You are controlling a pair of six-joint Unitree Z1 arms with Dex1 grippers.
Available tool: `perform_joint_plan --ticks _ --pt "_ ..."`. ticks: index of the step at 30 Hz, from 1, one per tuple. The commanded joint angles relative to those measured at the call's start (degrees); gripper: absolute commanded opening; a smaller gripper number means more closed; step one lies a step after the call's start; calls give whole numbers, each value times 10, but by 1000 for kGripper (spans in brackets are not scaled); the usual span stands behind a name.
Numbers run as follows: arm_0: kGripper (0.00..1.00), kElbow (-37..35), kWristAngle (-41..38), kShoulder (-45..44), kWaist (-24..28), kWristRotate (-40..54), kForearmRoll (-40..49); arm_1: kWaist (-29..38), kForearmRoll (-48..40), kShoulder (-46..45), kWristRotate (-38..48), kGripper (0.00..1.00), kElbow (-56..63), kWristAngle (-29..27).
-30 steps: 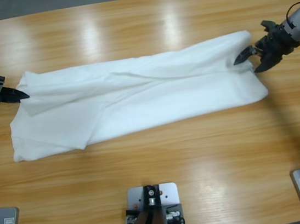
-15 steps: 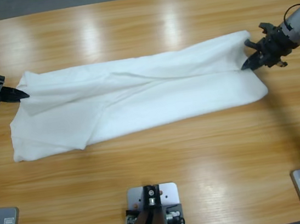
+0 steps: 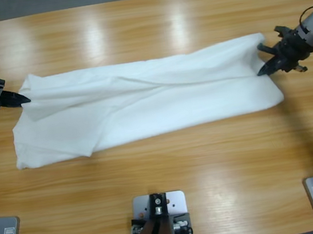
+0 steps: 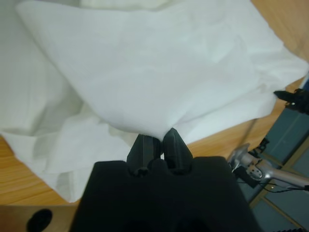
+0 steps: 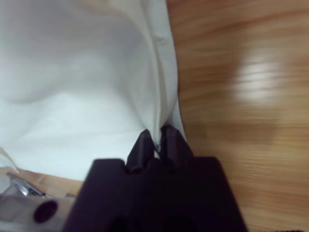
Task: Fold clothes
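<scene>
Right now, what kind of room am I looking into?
Probably a robotics lab or workshop, not a home: a long wooden table bears one white T-shirt, gripped at either end by the left gripper and right gripper.

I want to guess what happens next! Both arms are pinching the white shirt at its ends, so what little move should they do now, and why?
Probably lift both ends together a little. The left tool and right tool are each shut on an end of the T-shirt, which lies long and half-folded on the table; raising it would let them carry one edge over.
</scene>
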Motion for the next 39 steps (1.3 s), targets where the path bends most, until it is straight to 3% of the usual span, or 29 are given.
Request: perform_joint_plan --ticks 1,7,8,9,10,11,12,13,14,15,22,27,30,33,36,39 --pt "0 -3 7 25 0 12 7 -27 21 6 -9 0 5 -23" --pt "0 -4 3 27 -3 13 7 -29 46 21 -9 35 -7 -28" --pt "0 -4 -4 28 -5 15 7 -29 54 23 -9 448 -8 -27" --pt "0 -5 -16 29 -9 18 7 -29 58 22 -9 786 -11 -27" --pt "0 -6 -32 28 -12 22 7 -29 63 19 -9 929 -15 -28" --pt "0 -7 -49 25 -17 31 7 -29 66 12 -9 990 -18 -31" --pt "185 -10 -67 17 -25 44 7 -29 70 4 -10 1000 -22 -32" --pt "625 -16 -75 1 -40 55 7 -29 77 -4 -11 1000 -30 -36" --pt "835 -23 -73 -22 -59 61 6 -29 87 -12 -11 1000 -41 -40" --pt "912 -32 -68 -41 -71 60 6 -29 100 -18 -12 1000 -55 -44" --pt "922 -45 -63 -82 -84 47 7 -31 177 -37 -17 1000 -138 -52" --pt "922 -44 -11 -102 -72 45 39 -32 213 -52 -23 1000 -170 -42" --pt "922 -53 -5 -41 -66 35 36 -23 219 -66 -22 1000 -174 -26" --pt "918 -72 -71 38 -68 39 34 -11 226 -79 -22 1000 -173 -18" --pt "917 -104 -131 112 -107 53 22 7 233 -97 -22 1000 -171 -15" --pt "913 -145 -141 165 -134 59 20 23 234 -113 -20 1000 -159 -13"
